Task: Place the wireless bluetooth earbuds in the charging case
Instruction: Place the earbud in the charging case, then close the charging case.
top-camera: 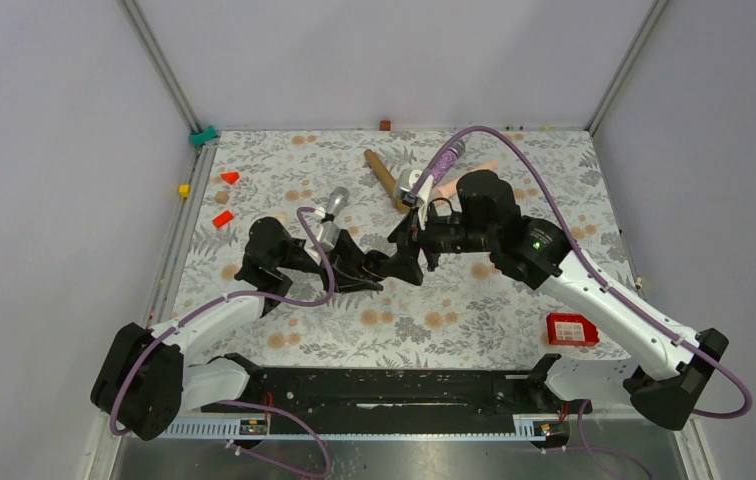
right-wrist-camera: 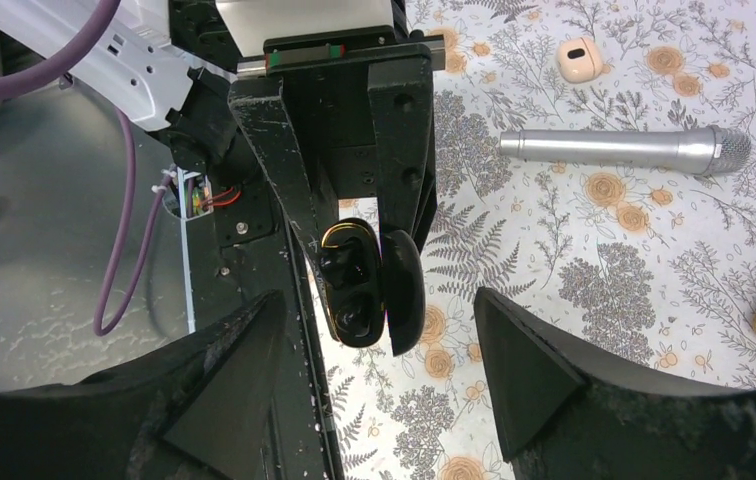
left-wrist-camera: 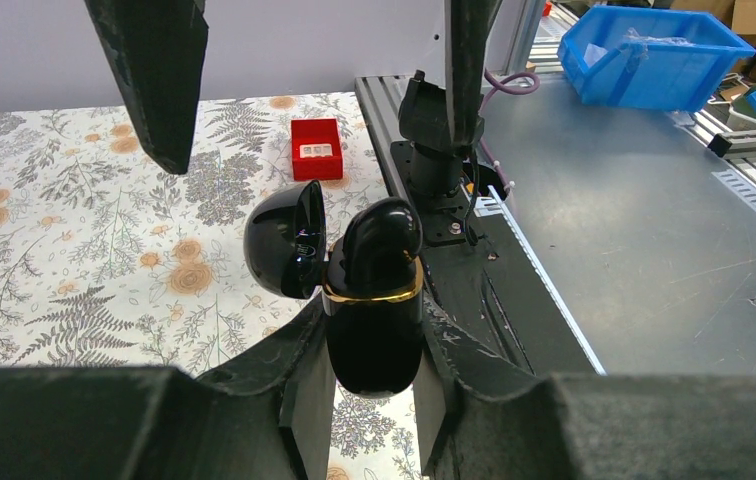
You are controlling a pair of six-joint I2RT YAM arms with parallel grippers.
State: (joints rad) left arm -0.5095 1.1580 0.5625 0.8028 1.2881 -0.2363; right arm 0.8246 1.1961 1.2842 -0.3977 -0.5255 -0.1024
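**Left pincer**: pinching the charging case by its flanks and holding it clear of the tabletop. The lid is swung open to one side of the grip.

**Contents:** one of the wireless bluetooth earbuds sits in the gold-rimmed mouth, just past the fingertips, and stands proud of the rim. Whether the second well is filled cannot be told.

**Right pincer**: spread wide and empty, facing the case mouth and touching nothing.

**Step, as judged:** seating an earbud. The next move likely calls for a light press to bring it flush, then closing the lid.

**Surroundings:**
- A silver microphone lies on the tabletop beyond the right pincer.
- A small pink case lies farther off.
- A red box lies well beyond the left pincer's tips.

**Obstruction:** nothing lies between the pincers. The open lid is the likeliest thing to be knocked.
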